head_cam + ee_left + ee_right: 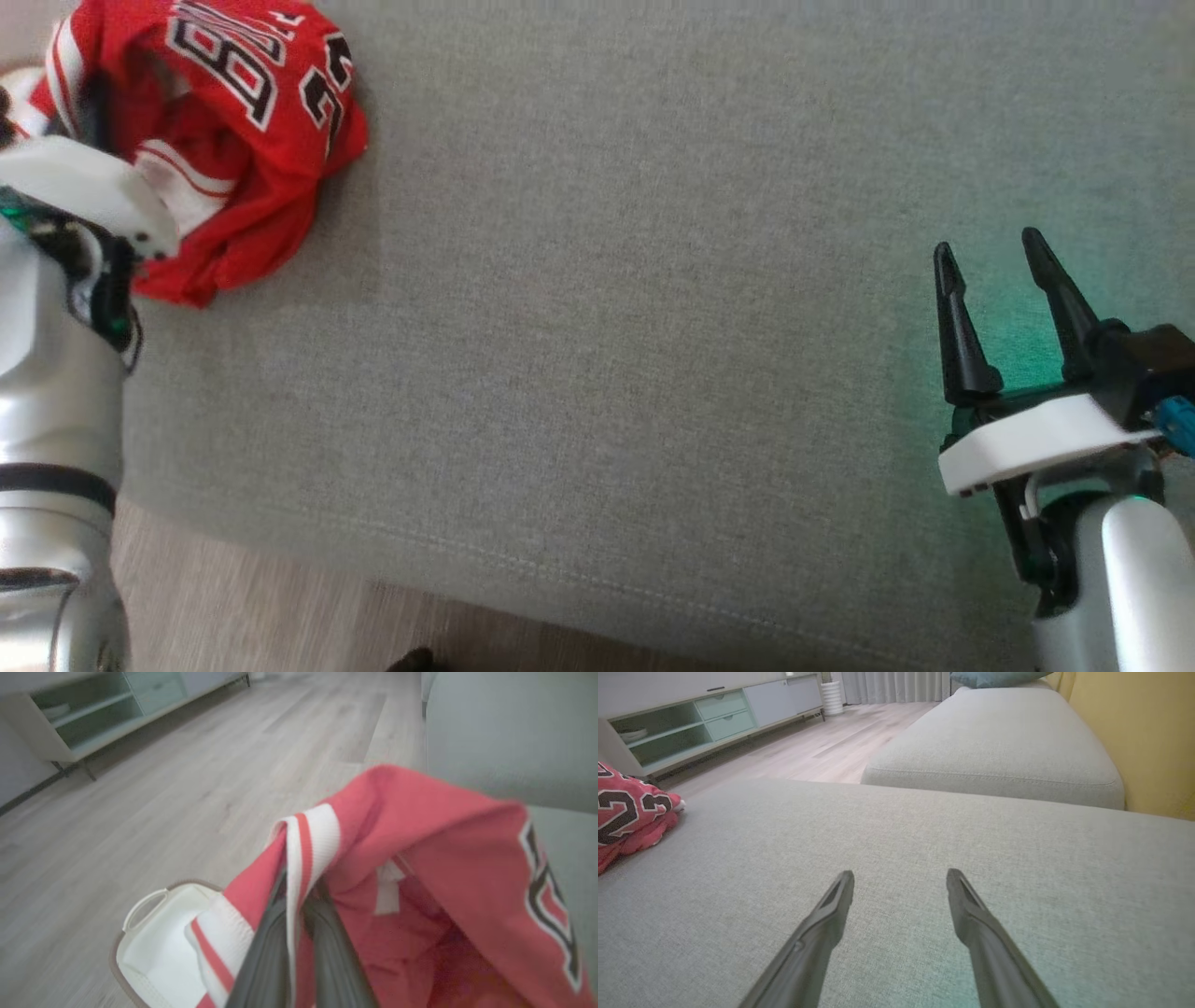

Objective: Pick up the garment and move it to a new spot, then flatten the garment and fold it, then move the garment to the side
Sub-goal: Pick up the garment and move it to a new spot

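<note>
Pinching jersey, left fingers; white basket beyond.

A wide stretch of the grey cushion is seen bare across the middle of the head view, from the top edge down to the seam near the bottom. The upper left corner is taken up by the crumpled red garment, with the pale left forearm set along the left edge below it. The lower right is occupied by the right gripper (fingers spread, bare cushion between them). In the right wrist view the way ahead is bounded by a second cushion at the top and a yellow panel at the upper right.
</note>
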Robot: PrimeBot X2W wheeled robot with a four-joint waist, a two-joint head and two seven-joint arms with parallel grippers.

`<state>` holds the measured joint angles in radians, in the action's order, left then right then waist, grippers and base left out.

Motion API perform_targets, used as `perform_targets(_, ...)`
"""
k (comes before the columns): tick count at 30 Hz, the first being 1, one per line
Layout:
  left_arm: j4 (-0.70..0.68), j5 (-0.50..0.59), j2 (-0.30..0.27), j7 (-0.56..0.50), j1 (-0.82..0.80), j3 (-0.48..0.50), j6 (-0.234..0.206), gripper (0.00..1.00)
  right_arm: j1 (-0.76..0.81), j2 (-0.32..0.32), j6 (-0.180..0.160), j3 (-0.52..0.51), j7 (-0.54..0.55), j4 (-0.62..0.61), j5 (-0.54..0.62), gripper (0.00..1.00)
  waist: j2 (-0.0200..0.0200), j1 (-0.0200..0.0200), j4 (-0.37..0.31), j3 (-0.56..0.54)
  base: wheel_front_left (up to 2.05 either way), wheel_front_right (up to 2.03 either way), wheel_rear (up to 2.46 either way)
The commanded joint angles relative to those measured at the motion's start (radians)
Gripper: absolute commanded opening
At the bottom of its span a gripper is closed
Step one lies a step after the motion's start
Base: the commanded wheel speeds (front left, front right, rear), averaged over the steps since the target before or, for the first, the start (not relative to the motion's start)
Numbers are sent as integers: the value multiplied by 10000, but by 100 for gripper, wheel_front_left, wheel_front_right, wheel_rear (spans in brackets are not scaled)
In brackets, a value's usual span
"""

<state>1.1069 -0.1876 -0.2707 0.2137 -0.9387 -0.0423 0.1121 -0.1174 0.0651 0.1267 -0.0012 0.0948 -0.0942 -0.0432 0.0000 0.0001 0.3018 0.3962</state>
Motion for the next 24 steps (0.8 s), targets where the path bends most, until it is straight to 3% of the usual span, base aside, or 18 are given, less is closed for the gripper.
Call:
perform_targets(1, -451, 17, -701, 177, -330, 290, -97, 0, -147, -103, 40, 242, -135, -295, -68, 100, 0, -1, -37, -322, 0, 0, 0)
perform_targets(6, -1840, -62, -742, 450, 172, 434, -267, 0, 19, -135, 40, 250, -388, -31, -238, 100, 0, -1, -150, -1179, 0, 0, 0)
perform_targets(12, -4809, -169, -509, 476, 1685, 603, -510, 0, 192, -145, 40, 336, -589, 142, -612, 100, 0, -1, -523, -1994, 0, 0, 0)
perform_targets(19, -8896, -199, 202, -233, 4153, 120, -825, 0, 384, -147, 40, 382, -743, 123, -1036, 100, 0, -1, -1392, -2352, 0, 0, 0)
perform_targets(24, -10593, -122, 913, -926, 5137, -954, -704, 0, 408, -147, 40, 322, -788, 75, -1202, 100, 0, -1, -2103, -2159, 0, 0, 0)
